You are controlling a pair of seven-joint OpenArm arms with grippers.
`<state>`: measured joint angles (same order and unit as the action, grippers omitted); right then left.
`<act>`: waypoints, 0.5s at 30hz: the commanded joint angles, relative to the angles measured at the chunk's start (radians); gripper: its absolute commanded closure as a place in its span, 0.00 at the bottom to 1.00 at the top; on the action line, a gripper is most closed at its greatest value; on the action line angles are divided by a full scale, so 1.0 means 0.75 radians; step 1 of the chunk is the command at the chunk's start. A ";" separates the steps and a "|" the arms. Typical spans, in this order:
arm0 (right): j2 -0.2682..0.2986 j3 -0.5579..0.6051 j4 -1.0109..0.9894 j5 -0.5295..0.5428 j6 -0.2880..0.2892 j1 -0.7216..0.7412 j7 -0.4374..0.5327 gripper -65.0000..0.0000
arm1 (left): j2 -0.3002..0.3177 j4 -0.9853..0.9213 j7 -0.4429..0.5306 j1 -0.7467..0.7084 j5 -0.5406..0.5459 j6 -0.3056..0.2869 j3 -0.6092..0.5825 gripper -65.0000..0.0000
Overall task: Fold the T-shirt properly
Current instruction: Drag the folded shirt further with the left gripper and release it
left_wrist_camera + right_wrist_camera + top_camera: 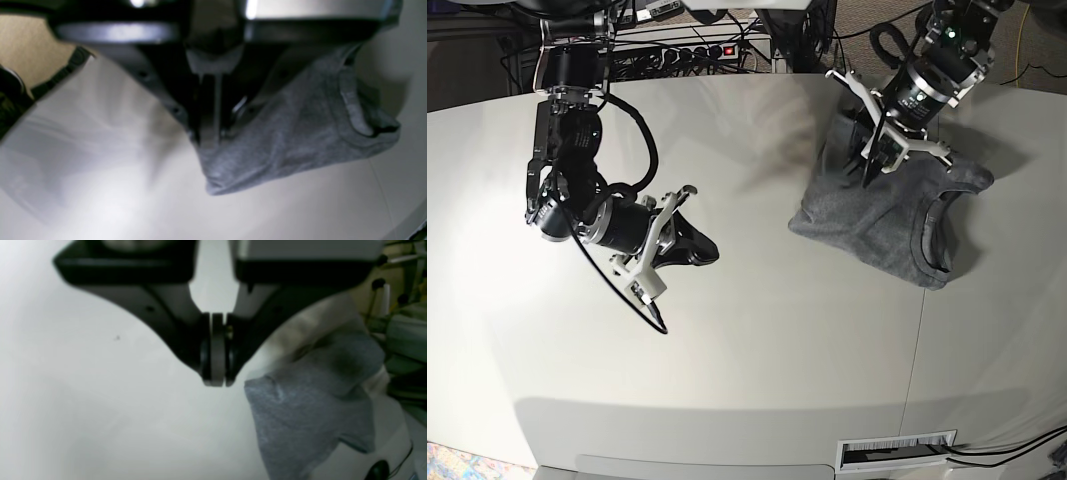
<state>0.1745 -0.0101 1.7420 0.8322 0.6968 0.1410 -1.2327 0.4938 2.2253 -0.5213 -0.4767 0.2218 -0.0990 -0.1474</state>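
The grey T-shirt [867, 225] lies bunched and partly folded at the back right of the white table [757, 350], its neck opening toward the front right. My left gripper [868, 180] is above the shirt's far edge. In the left wrist view its fingers are together at the tips, and the T-shirt [283, 143] lies beneath them, not held, spreading below and to the right. My right gripper [655, 322] hovers over bare table at the left, well away from the shirt. In the right wrist view the right gripper [217, 383] has its pads pressed together with nothing in them, and the T-shirt [300, 416] lies off to its right.
A power strip [692, 50] and cables run along the table's back edge. A seam [917, 340] crosses the tabletop at the right. A cable slot [897, 452] sits at the front edge. Cluttered gear [407, 340] lies beyond the table.
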 commanded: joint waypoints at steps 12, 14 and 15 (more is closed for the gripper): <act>-0.012 -0.004 0.022 0.006 0.002 0.031 0.043 1.00 | 0.002 -0.413 0.076 0.015 -0.086 -0.242 0.008 0.97; -0.012 -0.004 0.022 0.006 0.002 0.031 0.042 1.00 | 0.022 -0.442 0.067 0.015 -0.139 -0.288 0.008 0.97; -0.011 -0.004 0.022 0.006 0.002 0.031 0.043 1.00 | 0.040 -0.446 0.051 0.015 -0.152 -0.305 0.008 0.97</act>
<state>0.1612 -0.0105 1.7420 0.8116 0.6968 0.1413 -1.2293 0.5083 1.8931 -0.4274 -0.4564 0.1390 -0.3275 -0.1467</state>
